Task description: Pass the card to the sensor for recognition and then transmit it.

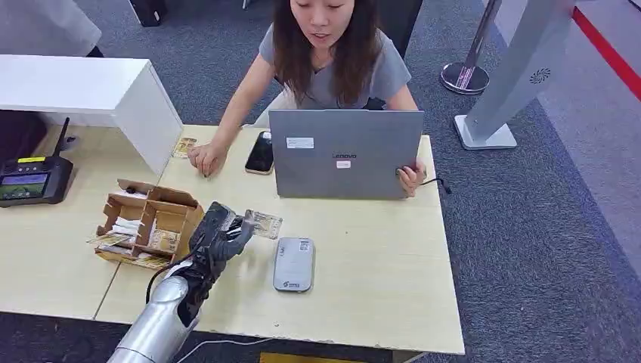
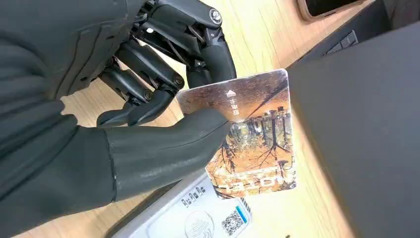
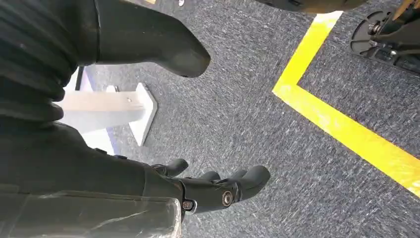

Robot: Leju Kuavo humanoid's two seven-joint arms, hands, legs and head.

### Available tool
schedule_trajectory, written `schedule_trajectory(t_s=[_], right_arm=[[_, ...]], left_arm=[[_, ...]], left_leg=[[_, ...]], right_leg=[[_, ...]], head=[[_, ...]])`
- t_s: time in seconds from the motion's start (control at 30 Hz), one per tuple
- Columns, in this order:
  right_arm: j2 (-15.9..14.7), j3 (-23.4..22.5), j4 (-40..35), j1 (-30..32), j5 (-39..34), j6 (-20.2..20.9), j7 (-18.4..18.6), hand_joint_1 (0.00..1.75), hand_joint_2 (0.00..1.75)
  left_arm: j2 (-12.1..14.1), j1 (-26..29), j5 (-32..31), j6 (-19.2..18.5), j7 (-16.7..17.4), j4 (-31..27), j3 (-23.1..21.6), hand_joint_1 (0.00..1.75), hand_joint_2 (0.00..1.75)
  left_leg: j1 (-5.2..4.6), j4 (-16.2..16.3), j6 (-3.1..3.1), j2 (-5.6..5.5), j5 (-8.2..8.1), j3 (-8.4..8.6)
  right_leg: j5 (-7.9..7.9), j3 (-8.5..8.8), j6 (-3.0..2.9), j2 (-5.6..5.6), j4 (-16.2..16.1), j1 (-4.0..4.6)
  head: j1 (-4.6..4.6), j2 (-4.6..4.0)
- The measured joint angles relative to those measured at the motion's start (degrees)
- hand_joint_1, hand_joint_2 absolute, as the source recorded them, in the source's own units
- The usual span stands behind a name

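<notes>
1. The robot's left hand [image 1: 221, 236] is up over the light wooden table [image 1: 378, 287], and it's got the card [image 1: 266, 224] pinched between its thick thumb and the darker fingers [image 2: 163, 74]. From the wrist camera you can see the thumb lying flat across the card's printed face, an orange-brown picture with some lettering.
2. The card sticks out of the hand toward the laptop side, held off the tabletop, just above and beside the grey sensor [image 1: 293, 264], which lies flat on the table. I can't tell if the card actually touches the sensor; looks like it's hovering by the top corner.
3. The right hand [image 3: 218, 191] is hanging down over grey carpet [image 3: 237, 109] with a yellow floor line [image 3: 341, 124] running past. Fingers are loosely spread, thumb apart, nothing in it.
4. A person [image 1: 332, 53] in a grey top sits on the far side behind a grey Lenovo laptop [image 1: 345, 154], one hand on the table by a black phone [image 1: 261, 152], the other hand at the laptop's edge.
5. Left of the robot's hand there's an open cardboard box [image 1: 151, 219] with more cards inside, and further left a black terminal [image 1: 32, 180] with a small screen. A white box-like stand [image 1: 98, 91] sits at the far left corner.
</notes>
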Motion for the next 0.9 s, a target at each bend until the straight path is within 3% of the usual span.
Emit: schedule_trajectory(t_s=[0.9], right_arm=[[0.1, 1.4, 0.0, -0.1, 0.6, 0.8, 0.2, 0.00, 1.75]], left_arm=[[2.4, -0.6, 2.3, -4.2, 1.2, 0.0, -1.3, 1.75, 1.75]], left_leg=[[0.00, 0.0, 0.00, 0.00, 0.00, 0.00]], right_leg=[[0.00, 0.00, 0.00, 0.00, 0.0, 0.00]], head=[[0.00, 0.00]])
